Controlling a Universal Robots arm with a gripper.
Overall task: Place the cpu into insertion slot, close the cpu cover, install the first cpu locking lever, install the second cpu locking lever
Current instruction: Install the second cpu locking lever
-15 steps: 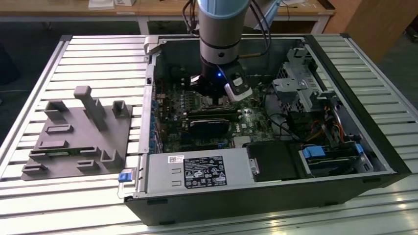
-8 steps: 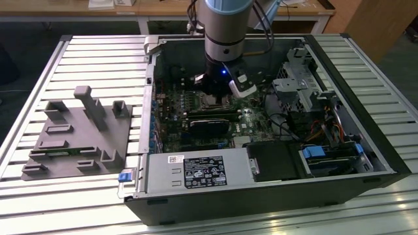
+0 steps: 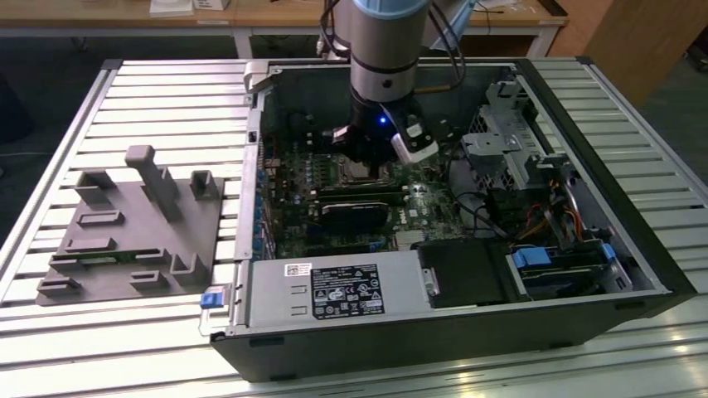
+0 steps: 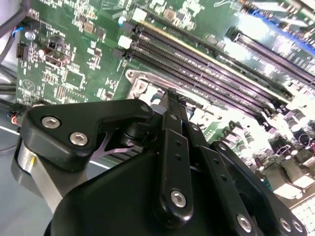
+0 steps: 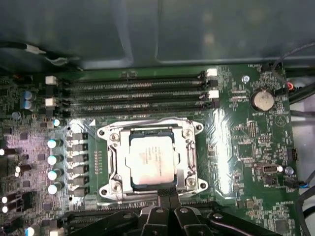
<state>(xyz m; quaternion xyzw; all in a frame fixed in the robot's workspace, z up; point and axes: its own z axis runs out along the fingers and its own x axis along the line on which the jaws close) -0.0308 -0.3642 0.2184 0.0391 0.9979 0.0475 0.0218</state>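
**Kid:** Looking at the gripper point(image 5: 167, 212), are the jaws shut?

**Helper:** Yes, pressed together, with nothing between them. They hang just over the near edge of the insertion slot point(image 5: 152, 163).

**Kid:** Where is the cpu point(image 5: 150, 161)?

**Helper:** Right past the jaw tips, lying flat in the slot. The cpu cover point(image 5: 189, 156) looks folded down around it.

**Kid:** What could go wrong?

**Helper:** I think the jaws could bump the chip or scrape the green board point(image 5: 246, 147) if they drop crooked. A thin lever could also slip off the tips.

**Kid:** What is farther out?

**Helper:** Beyond the slot are long black memory slots point(image 5: 138, 93). All of it sits in an open computer case point(image 3: 443, 332) on a ribbed metal table point(image 3: 144, 348), beside a grey holder point(image 3: 128, 240).
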